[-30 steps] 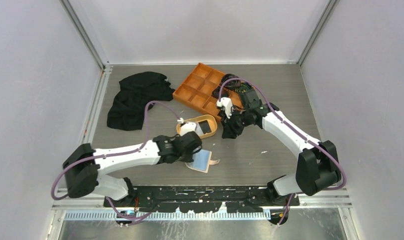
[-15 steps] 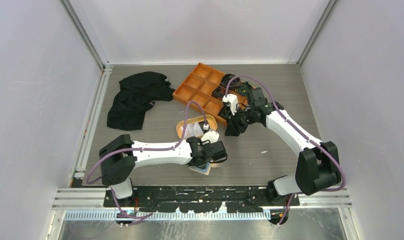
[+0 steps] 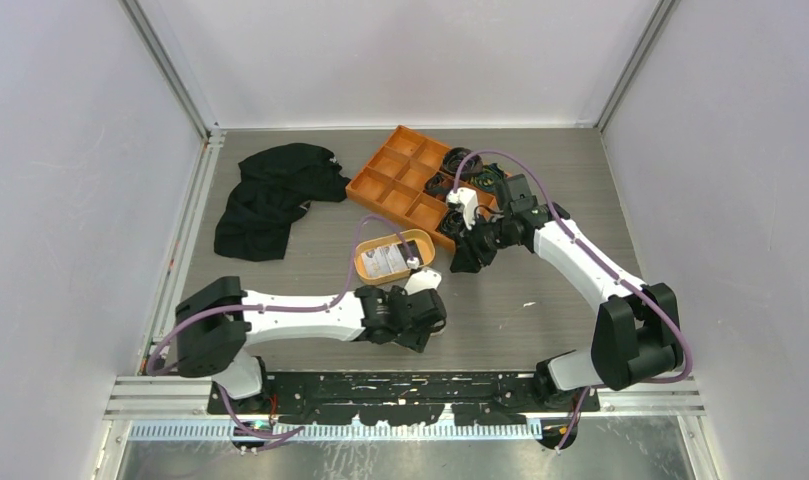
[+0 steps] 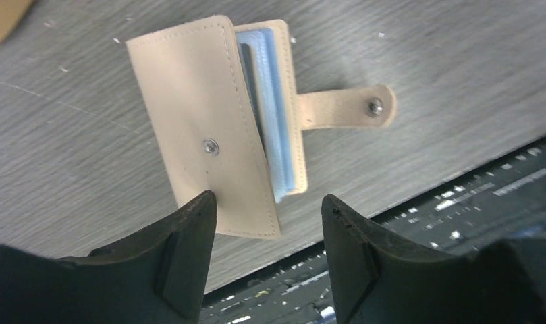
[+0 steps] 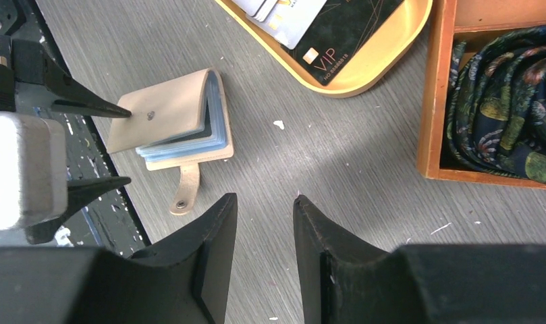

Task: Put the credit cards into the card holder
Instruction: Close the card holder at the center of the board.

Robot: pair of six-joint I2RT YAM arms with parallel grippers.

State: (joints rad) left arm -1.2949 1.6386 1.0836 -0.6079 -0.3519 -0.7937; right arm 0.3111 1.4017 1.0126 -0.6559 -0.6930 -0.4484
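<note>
Credit cards are being kept in an oval orange dish near the middle of the table. A black card printed VIP is lying flat in it, and white cards are lying partly over one end of it.

A tan card holder is lying on the table between the dish and the near edge, close to the dark base rail. It is folded almost shut. Its snap tab is unfastened and sticking out flat to one side. Light blue layers are showing between the two flaps; whether these are cards or sleeves cannot be told.

The left gripper is being held low over the holder's near end with its jaws spread wide. One fingertip is touching the holder's edge, the other is standing apart from it, and nothing is being pinched.

The right gripper is being held above bare table, between the holder and a divided orange tray. Its jaws are parted by a narrow gap and nothing is between them. A dark patterned cloth is lying in one tray compartment, and a black cloth is lying at the far left.
</note>
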